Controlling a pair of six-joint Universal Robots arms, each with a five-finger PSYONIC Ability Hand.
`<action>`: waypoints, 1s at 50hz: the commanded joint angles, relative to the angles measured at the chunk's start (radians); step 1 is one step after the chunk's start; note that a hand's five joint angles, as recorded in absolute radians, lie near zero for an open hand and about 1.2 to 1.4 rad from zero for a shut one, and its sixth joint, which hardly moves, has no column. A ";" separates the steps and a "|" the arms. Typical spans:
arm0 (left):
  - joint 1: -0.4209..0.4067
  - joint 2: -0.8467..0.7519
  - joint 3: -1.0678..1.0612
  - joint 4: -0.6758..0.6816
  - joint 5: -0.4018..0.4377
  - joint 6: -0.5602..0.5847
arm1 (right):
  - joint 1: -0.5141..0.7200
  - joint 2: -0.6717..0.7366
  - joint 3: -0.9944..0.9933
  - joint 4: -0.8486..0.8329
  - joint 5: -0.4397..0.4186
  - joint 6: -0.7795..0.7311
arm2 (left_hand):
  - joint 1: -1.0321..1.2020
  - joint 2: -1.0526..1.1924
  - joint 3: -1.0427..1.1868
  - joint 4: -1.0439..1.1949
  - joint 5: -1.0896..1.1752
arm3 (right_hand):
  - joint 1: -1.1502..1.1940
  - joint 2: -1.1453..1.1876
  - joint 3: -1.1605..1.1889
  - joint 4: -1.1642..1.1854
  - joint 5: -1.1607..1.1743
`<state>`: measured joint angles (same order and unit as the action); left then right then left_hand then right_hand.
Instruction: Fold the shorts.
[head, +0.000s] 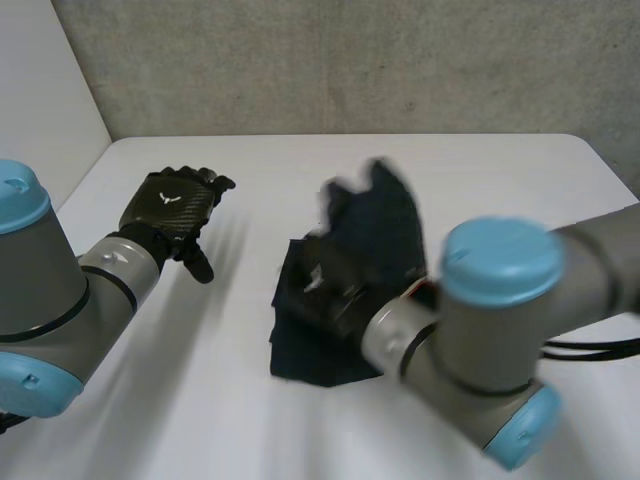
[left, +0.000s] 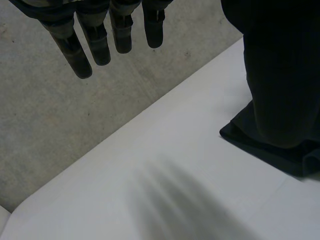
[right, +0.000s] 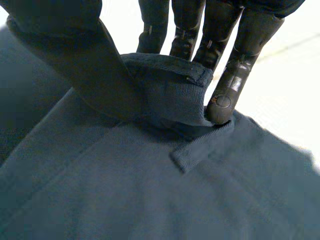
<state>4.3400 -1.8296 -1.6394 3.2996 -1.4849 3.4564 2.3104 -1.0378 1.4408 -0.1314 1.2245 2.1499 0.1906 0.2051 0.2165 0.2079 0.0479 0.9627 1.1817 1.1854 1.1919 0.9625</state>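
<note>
We find the shorts (right: 150, 190) lying on the bench (head: 200, 400), one fold of them caught between our right hand's (right: 90, 70) thumb and fingers (right: 222, 95). Our left hand (head: 175, 205) hangs above the bench, with the shorts off beside its fingers (left: 100, 47).

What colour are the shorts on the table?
The fabric shorts are dark navy blue, clearest in the right wrist view.

White smooth-topped table (head: 240, 420), rounded corners at far side. One item on it: dark navy fabric shorts (head: 305, 345), bunched, near centre. Their 6 o'clock edge lies flat; 12 o'clock part raised.
</note>
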 joint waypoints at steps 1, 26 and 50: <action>0.000 -0.002 0.013 0.003 0.000 0.000 | 0.037 0.110 -0.039 0.000 -0.091 -0.033 | -0.001 -0.015 -0.027 -0.018 -0.032 | 0.434 0.215 0.211 0.204 0.259; -0.227 -0.207 0.311 -0.073 -0.012 -0.310 | -0.298 -0.207 0.027 0.130 0.047 1.048 | 0.011 -0.003 -0.015 -0.006 -0.021 | -0.788 -1.007 -1.011 -1.017 -0.963; -0.273 -0.419 0.339 -0.262 -0.224 -0.114 | -0.284 0.171 -0.215 0.303 0.170 0.734 | 0.011 -0.003 -0.015 -0.006 -0.021 | -0.788 -1.007 -1.011 -1.017 -0.963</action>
<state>4.0693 -2.2794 -1.2802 3.0307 -1.7156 3.2990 2.0264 -0.8439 1.2255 0.1738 1.3749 2.9520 0.1902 0.2051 0.2164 0.2079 0.0479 0.1865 0.2085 0.2133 0.2356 0.0575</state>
